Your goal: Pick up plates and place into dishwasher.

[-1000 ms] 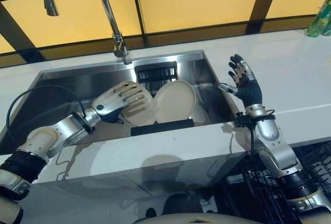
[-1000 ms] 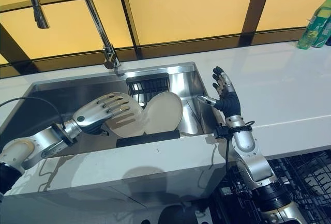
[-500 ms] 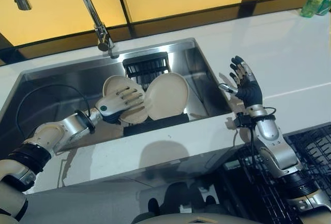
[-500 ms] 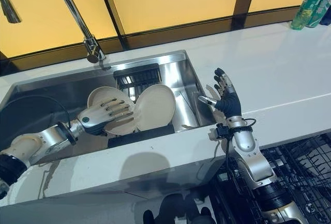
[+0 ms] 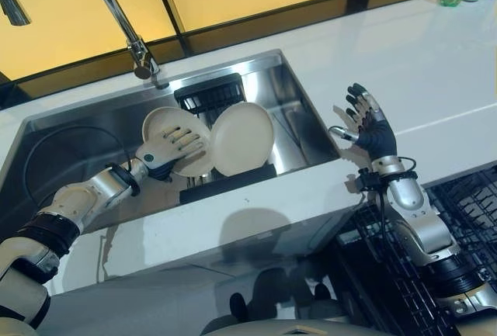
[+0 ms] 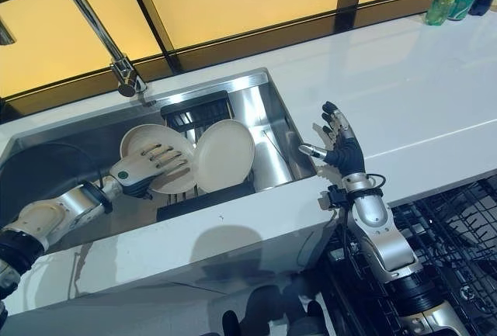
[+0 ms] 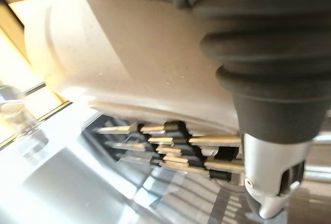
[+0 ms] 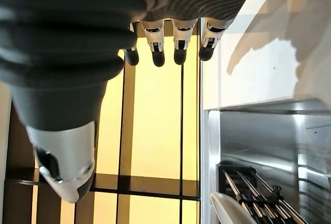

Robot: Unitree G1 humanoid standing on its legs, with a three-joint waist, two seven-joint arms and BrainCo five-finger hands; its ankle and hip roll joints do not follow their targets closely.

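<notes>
Left hand (image 5: 165,152) is inside the sink (image 5: 307,130), fingers spread across the face of one plate (image 5: 163,122), not yet gripping it. A second plate (image 5: 242,138) stands tilted just beside it in the rack (image 5: 227,183). Right hand (image 5: 371,129) hovers over the counter (image 5: 435,80), fingers straight, empty.

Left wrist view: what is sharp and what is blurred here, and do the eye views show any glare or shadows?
Left wrist view: the plate and the rack under it are soft and close, and the bright upper corner is washed out. Left eye view: glare streaks the sink wall, and a dark shadow lies on the counter front.
</notes>
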